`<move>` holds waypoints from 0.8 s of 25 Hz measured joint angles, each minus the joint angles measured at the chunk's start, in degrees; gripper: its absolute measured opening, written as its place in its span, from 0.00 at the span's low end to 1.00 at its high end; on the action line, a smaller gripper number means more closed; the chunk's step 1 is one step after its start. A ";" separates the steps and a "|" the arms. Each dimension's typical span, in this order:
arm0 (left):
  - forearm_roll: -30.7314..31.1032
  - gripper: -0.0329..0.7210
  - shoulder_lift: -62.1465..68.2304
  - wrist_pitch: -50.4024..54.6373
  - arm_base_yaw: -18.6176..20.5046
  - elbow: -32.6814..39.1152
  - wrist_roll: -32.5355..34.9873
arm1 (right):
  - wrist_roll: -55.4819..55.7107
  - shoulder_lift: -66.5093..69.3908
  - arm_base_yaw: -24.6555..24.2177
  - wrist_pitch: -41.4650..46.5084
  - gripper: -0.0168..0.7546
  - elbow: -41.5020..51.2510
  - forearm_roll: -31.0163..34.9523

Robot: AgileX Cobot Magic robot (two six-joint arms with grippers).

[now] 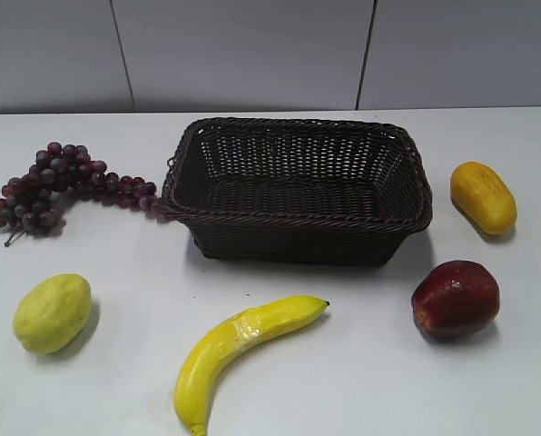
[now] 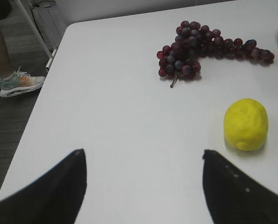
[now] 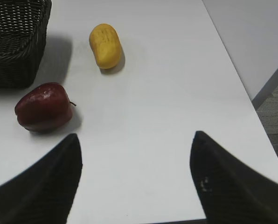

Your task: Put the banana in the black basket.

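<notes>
The banana lies on the white table at the front centre, its dark tip pointing right toward the basket side. The black basket stands empty behind it at the table's middle; one corner of the basket shows in the right wrist view. My left gripper is open and empty over bare table near the left edge. My right gripper is open and empty over bare table near the right front edge. Neither gripper shows in the exterior view. The banana is out of both wrist views.
A bunch of dark grapes lies left of the basket. A yellow-green lemon-like fruit sits at front left. A red apple and a yellow-orange oval fruit lie right of the basket.
</notes>
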 joint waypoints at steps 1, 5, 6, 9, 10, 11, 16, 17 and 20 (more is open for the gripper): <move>0.00 0.80 0.00 0.00 0.00 0.00 0.00 | 0.00 0.00 0.00 0.00 0.74 0.00 0.00; 0.00 0.79 0.00 0.00 0.00 0.00 0.00 | 0.00 0.00 0.00 0.00 0.74 0.00 0.00; 0.00 0.79 0.00 0.00 0.00 0.00 0.00 | 0.00 0.00 0.00 0.00 0.74 0.00 0.00; 0.00 0.78 0.00 0.00 0.00 0.00 0.00 | 0.00 0.00 0.00 0.00 0.74 0.00 0.00; 0.00 0.78 0.00 0.00 0.00 0.00 0.00 | 0.00 0.00 0.00 0.00 0.74 0.00 0.00; -0.39 0.78 0.00 -0.08 0.00 0.00 0.00 | 0.00 0.00 0.00 0.00 0.74 0.00 0.00; -5.20 0.78 1.78 -2.13 -0.07 -0.66 1.80 | 0.00 0.00 0.00 0.00 0.74 0.00 0.00; -7.34 0.78 3.46 -3.17 -0.11 -0.81 2.97 | 0.00 0.00 0.00 0.00 0.74 0.00 0.00; -13.24 0.78 10.81 -7.62 -0.11 -1.31 8.59 | 0.00 0.00 0.00 0.00 0.74 0.00 0.00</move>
